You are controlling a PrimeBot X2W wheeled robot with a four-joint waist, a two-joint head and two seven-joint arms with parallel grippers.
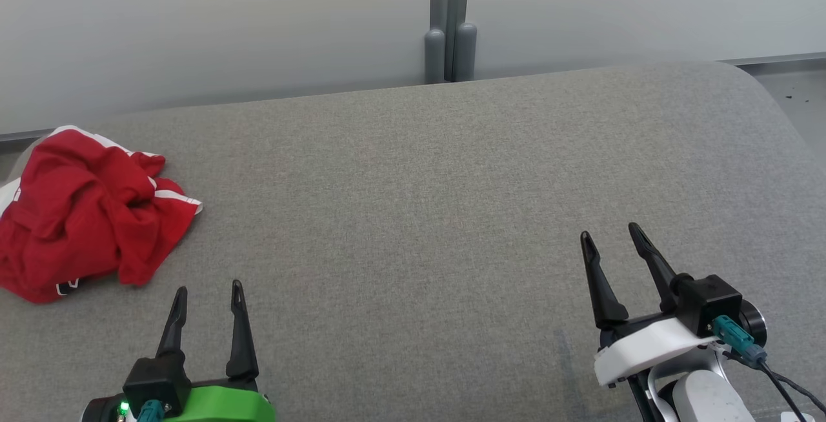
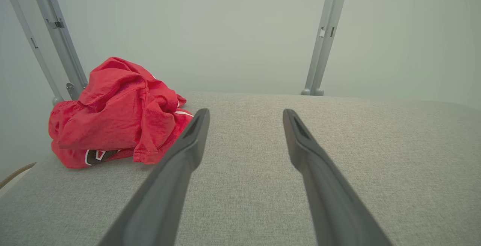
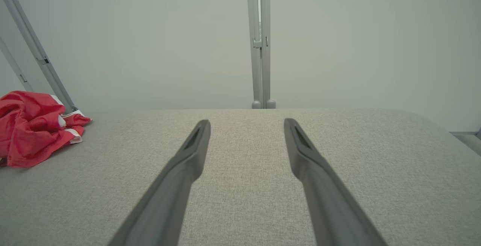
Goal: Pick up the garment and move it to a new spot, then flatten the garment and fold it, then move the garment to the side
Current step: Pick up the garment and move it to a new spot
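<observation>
A red garment (image 1: 84, 212) with white trim lies crumpled in a heap at the far left of the grey fabric surface (image 1: 419, 202). In the left wrist view the garment (image 2: 120, 114) sits ahead and to the left of the fingers. In the right wrist view the garment (image 3: 32, 125) lies at the left edge. My left gripper (image 1: 208, 293) stands open near the front edge, a little right of the heap and apart from it. Over at the lower right, my right gripper (image 1: 610, 235) is open and holds nothing.
A pale wall rises behind the surface, with a grey upright post (image 1: 450, 22) at its middle. The surface's far right corner (image 1: 742, 80) is rounded, and floor shows beyond it. Another slanted grey post (image 2: 56, 39) stands behind the garment.
</observation>
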